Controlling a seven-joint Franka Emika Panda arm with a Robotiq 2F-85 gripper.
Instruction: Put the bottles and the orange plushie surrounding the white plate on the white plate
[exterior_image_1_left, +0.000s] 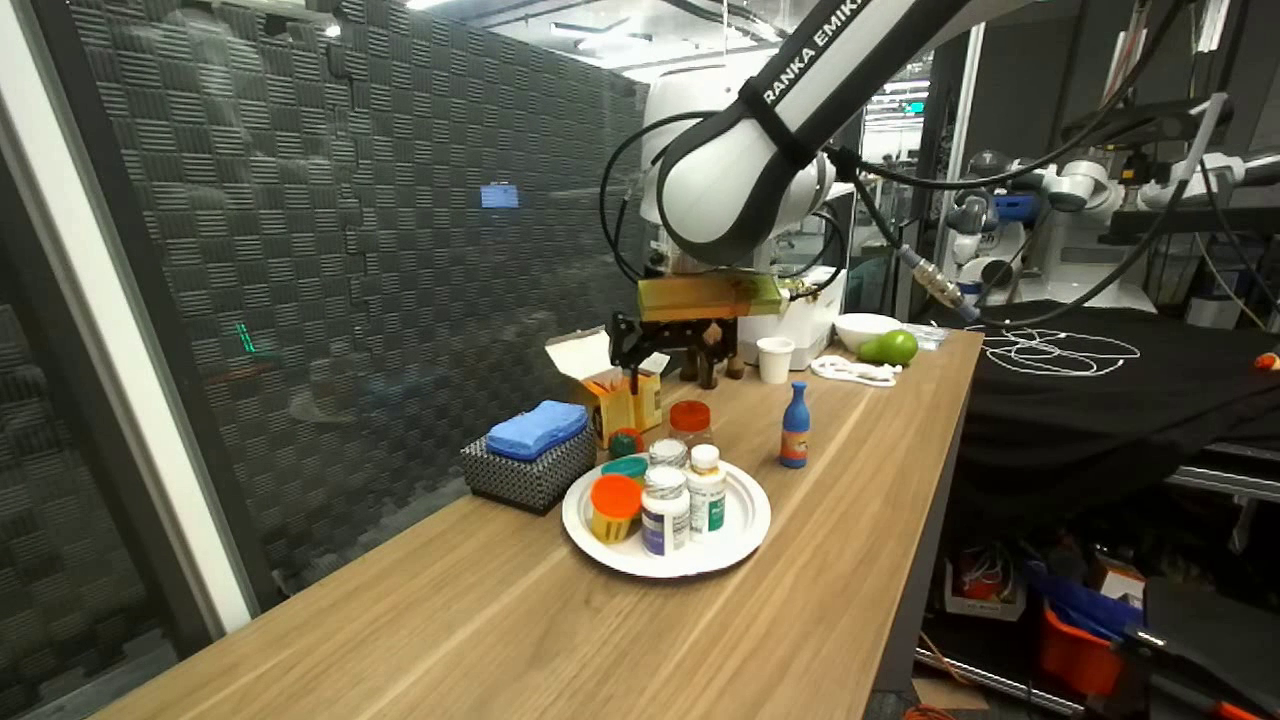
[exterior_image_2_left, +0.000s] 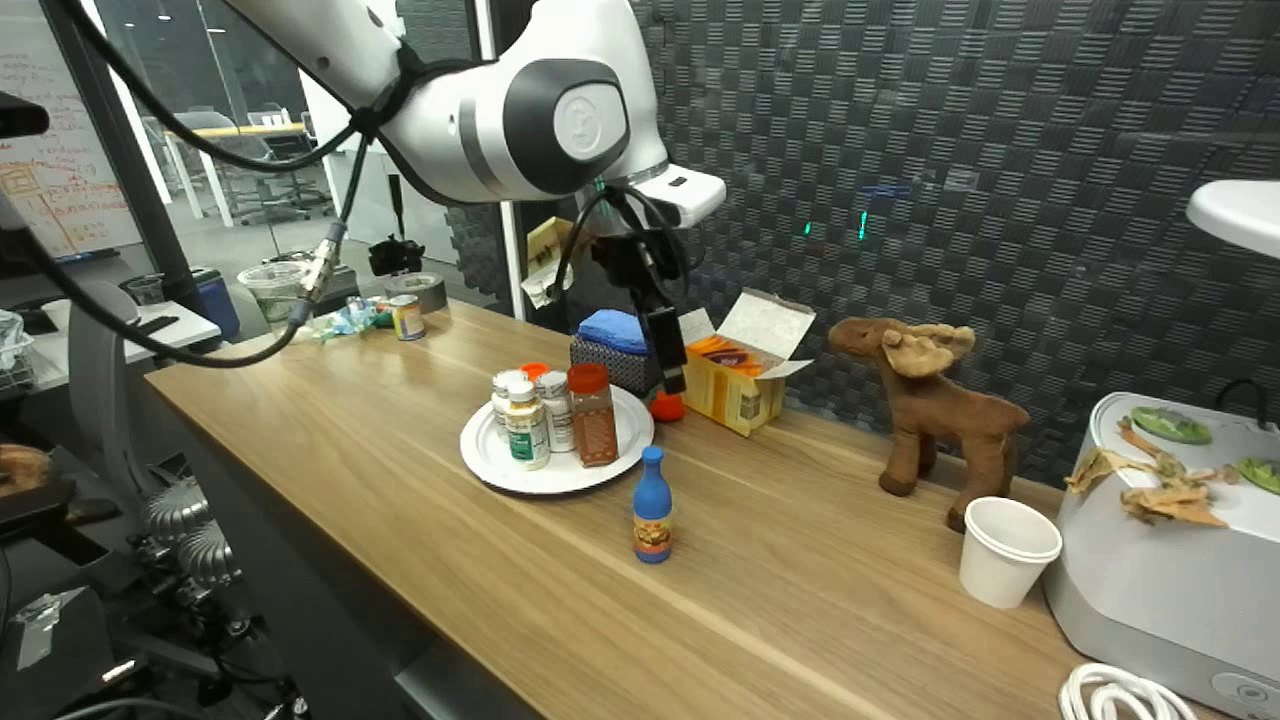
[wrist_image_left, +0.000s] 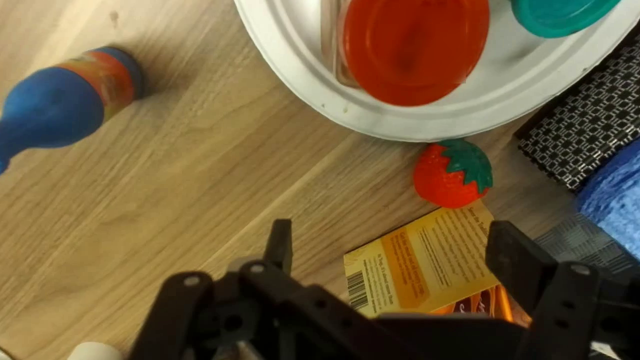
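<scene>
The orange-red, rubbery-looking, strawberry-shaped toy (wrist_image_left: 450, 175) seems light and squeezable; pinch its middle. The black tool (wrist_image_left: 392, 237) gapes wide, empty.

Table (exterior_image_1_left: 600, 640): wood, streaky grain, low sheen. Plate (wrist_image_left: 382, 125): matt, smooth paper. White bottles (exterior_image_2_left: 527, 430): smooth plastic. Jar (exterior_image_2_left: 597, 435): clear plastic under smooth red plastic lid (wrist_image_left: 415, 50). Blue bottle (wrist_image_left: 60, 105): smooth, matt. Strawberry toy (wrist_image_left: 445, 177): faintly glossy plastic. Carton (wrist_image_left: 400, 270): printed cardboard. Cloth (wrist_image_left: 615, 200): fuzzy nap. Toy moose (exterior_image_2_left: 948, 410): brown plush. Wall (exterior_image_2_left: 1060, 150): ridged foam. Gripper (wrist_image_left: 390, 238): matt black. Cup (exterior_image_2_left: 1000, 565): smooth; paper or plastic, hard to tell.
</scene>
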